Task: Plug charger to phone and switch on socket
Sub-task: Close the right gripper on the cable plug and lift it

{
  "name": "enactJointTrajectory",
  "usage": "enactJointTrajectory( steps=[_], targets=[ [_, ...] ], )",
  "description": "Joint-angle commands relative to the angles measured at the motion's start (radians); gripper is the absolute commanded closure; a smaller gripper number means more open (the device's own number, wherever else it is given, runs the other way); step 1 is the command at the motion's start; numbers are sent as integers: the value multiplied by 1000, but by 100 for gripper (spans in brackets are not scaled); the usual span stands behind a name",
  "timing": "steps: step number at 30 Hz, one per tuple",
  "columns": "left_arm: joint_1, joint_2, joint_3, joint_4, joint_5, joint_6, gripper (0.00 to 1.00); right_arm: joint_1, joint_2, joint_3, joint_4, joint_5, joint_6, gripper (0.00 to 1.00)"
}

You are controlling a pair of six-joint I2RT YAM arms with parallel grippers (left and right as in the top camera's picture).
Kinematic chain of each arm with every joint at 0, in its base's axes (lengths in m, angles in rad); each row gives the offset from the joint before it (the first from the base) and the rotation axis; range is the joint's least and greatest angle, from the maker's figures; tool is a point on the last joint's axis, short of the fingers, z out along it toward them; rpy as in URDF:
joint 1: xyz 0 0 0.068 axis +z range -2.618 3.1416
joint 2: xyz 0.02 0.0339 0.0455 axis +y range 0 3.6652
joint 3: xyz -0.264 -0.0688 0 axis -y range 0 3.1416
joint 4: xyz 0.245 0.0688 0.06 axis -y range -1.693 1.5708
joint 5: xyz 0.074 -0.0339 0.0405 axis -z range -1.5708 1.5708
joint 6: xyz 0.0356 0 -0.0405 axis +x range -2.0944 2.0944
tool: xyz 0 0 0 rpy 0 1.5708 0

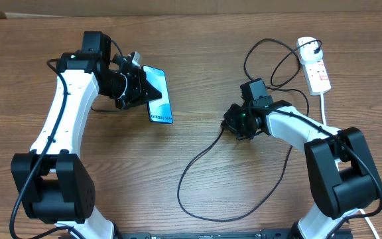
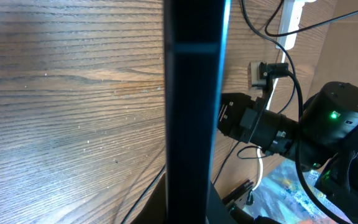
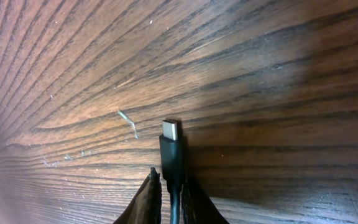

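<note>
**Item: charging set, mid-task**

- **Left gripper** (image 1: 140, 89): pressed onto one long edge of the phone (image 1: 159, 98). The phone was tilted off the table (image 1: 197, 40) with its screen showing overhead. In the left wrist view its black edge (image 2: 194, 93) filled the centre of the frame.
- **Right gripper** (image 1: 233, 123): set around the charger's cable just behind the plug, not yet closed on it. The fingers (image 3: 146, 199) sat close either side of the black cable, and the tip pointed out low over the wood.
- **Position, charger to phone:** well apart. The tip sat to the right of the phone with bare table between. The phone's port could not be made out in any view.
- **Socket** (image 1: 315, 65): at the far right of the table, beyond the right gripper, with a white plug at its far end. Its switch state could not be read.

**Hazards, as judged:**
1. The tip could miss the port. The whole plug head stood past the fingers, so a small tilt would land it on the phone's rim.
2. The phone could twist in its one-edge hold under the push of insertion.
3. The slack cable looped on the table could drag or catch as the right arm crossed, turning the tip in the grip.
</note>
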Motion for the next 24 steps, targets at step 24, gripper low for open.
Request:
enactJointTrajectory(
  steps=[24],
  targets=[
    [-2,0,-1,45,253,47,96,-24,19,12,16,-156,-97,96]
  ],
)
